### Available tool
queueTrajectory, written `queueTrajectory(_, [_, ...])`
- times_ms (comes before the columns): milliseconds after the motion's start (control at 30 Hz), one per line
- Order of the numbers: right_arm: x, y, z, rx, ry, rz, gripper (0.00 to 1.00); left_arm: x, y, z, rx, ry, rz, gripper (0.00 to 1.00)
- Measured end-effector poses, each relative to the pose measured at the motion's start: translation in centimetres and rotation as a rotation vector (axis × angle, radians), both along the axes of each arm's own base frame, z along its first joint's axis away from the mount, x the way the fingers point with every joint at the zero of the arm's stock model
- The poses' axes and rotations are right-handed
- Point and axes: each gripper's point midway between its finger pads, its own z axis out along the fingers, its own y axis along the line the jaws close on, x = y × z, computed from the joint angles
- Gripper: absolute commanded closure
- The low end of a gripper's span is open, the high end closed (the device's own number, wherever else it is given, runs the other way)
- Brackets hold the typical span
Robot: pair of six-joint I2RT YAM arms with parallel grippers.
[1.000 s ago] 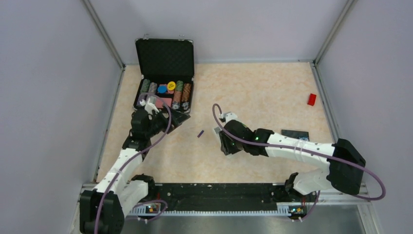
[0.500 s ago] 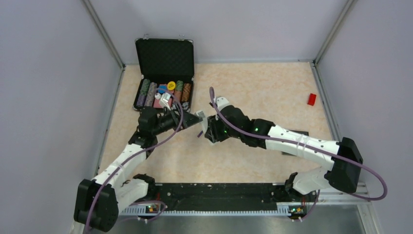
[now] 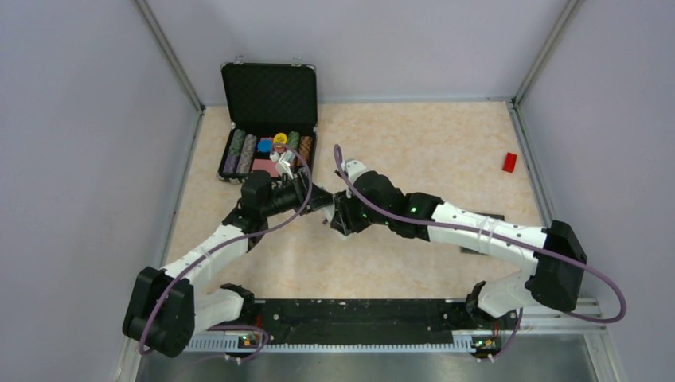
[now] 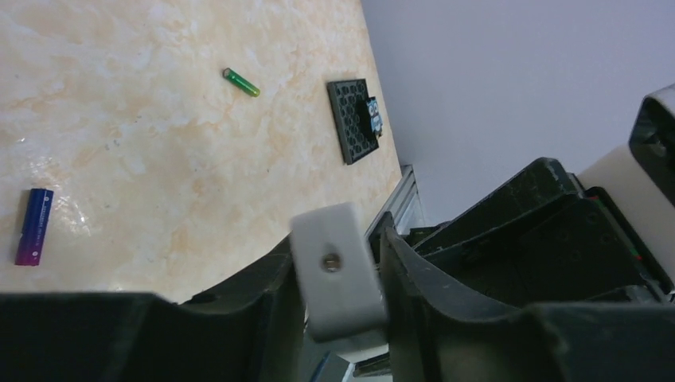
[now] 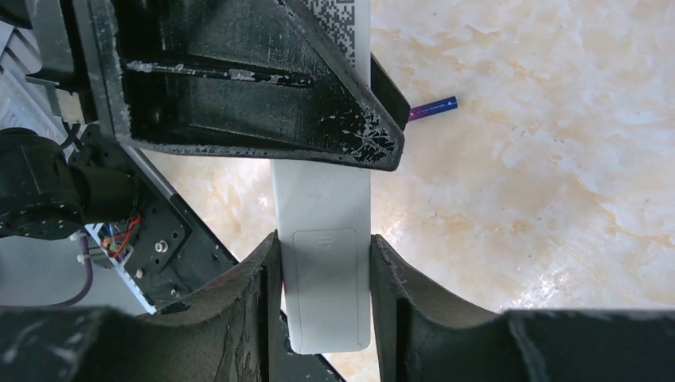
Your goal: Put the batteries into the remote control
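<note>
The remote control (image 5: 322, 215), a slim white bar, hangs above the table between both arms. My right gripper (image 5: 322, 263) is shut on one end, where a flat cover panel lies flush in its back. My left gripper (image 4: 338, 255) has its jaws closed against the other end (image 4: 334, 267). In the top view the two grippers (image 3: 318, 199) (image 3: 338, 215) meet at mid-table and hide most of the remote. The dark purple battery (image 4: 33, 226) (image 5: 434, 108) lies on the table just beside them. Farther off lies the green battery (image 4: 240, 82).
An open black case (image 3: 269, 119) with chip stacks sits at the back left. A small red block (image 3: 509, 161) lies at the right near the wall. A black square plate (image 4: 354, 119) lies on the table, partly under my right arm.
My left arm swung right from the case to the middle and its jaws closed around the remote's free end. My right arm lifted the remote and carried it left to meet it.
</note>
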Motion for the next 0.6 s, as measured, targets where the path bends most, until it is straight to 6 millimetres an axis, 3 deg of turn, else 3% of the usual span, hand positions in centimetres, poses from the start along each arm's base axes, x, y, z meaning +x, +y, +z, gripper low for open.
queueTrajectory(167, [0.2, 0.1, -0.5, -0.029, -0.004, 0.005, 0.68, 0.2, -0.2, -0.1, -0.014, 0.033, 0.016, 1.0])
queueTrajectory(400, [1.0, 0.0, -0.2, -0.026, -0.007, -0.051, 0.18, 0.5, 0.2, -0.1, -0.006, 0.045, 0.06, 1.0])
queueTrajectory(500, [1.3, -0.3, 0.7, 0.004, -0.004, -0.105, 0.1, 0.9, 0.5, 0.6, -0.007, 0.026, 0.09, 1.0])
queueTrajectory(600, [1.8, -0.9, 3.2, 0.111, 0.016, -0.174, 0.08, 1.6, 0.6, 1.8, -0.015, 0.005, 0.119, 1.0])
